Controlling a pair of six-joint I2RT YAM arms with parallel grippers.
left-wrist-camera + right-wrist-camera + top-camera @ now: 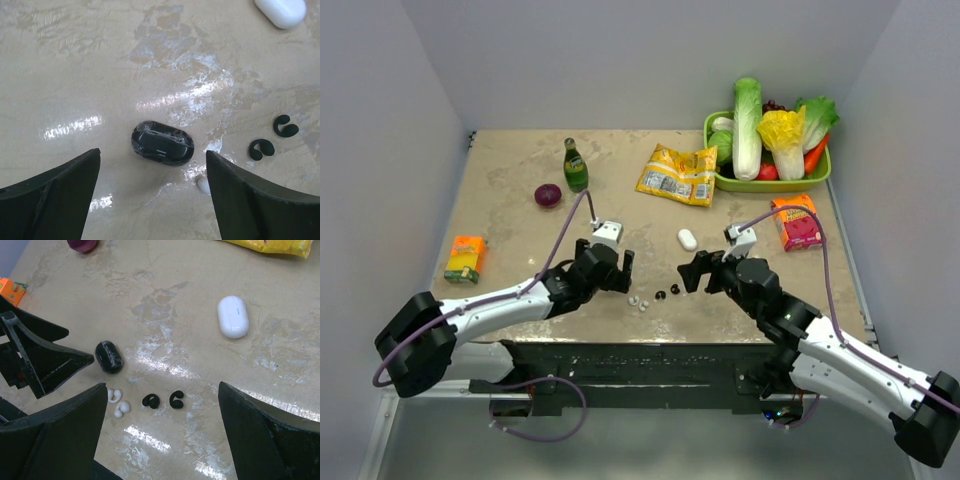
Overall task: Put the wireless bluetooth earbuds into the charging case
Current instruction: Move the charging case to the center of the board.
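Presently left gripper (151,154) stands spread, straddling black capsule (162,142) untouched; earbuds (121,409) at its 5 o'clock, case (233,316) at 1 o'clock. Right gripper (162,390) likewise spread.

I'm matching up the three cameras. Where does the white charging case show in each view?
Top view: the white charging case lies just right of the picture's centre.
Left wrist view: in the top right corner, cut off by the upper edge.
Right wrist view: upper right of centre, fully visible.
Shared landmark: the two black ear hooks lie side by side, lower in the picture than the case in all three views.
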